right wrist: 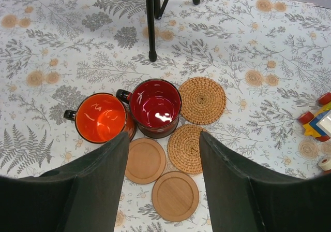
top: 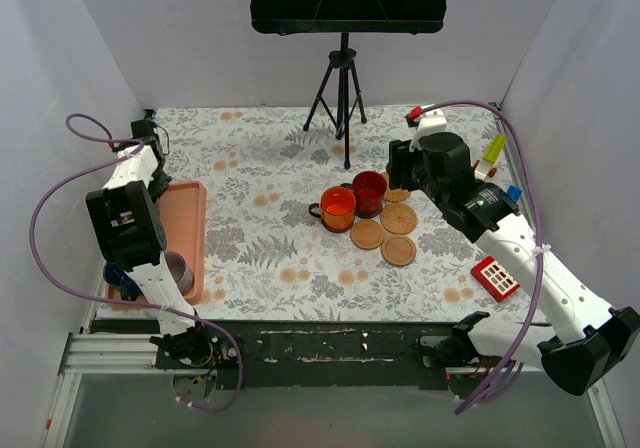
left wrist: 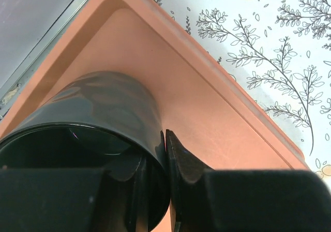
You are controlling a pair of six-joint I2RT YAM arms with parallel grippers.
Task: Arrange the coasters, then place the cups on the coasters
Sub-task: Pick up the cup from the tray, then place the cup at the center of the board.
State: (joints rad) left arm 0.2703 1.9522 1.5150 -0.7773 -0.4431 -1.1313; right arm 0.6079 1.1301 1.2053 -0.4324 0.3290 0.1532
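Evidently the left arm is mid-pick: the left fingers (left wrist: 168, 149) are pinched on the wall of a dark glossy cup (left wrist: 103, 102), one inside the rim and one outside, a hold that suits a mug too wide to span. That cup stands on the salmon tray (left wrist: 243, 113) at the desk's left edge, where a purple-grey cup (top: 181, 271) also sits, well apart from the coasters. At the middle of the desk (right wrist: 62, 45) the right fingers (right wrist: 164, 139) hang spread and empty above two rattan coasters (right wrist: 202, 100) and two wooden coasters (right wrist: 175, 196), bunched close together rather than laid out. An orange cup (right wrist: 101, 117) and a red cup (right wrist: 155, 105) stand side by side just left of them, likely on the dark coasters, which barely show. Spacing the bare four probably has to come before more cups can land.
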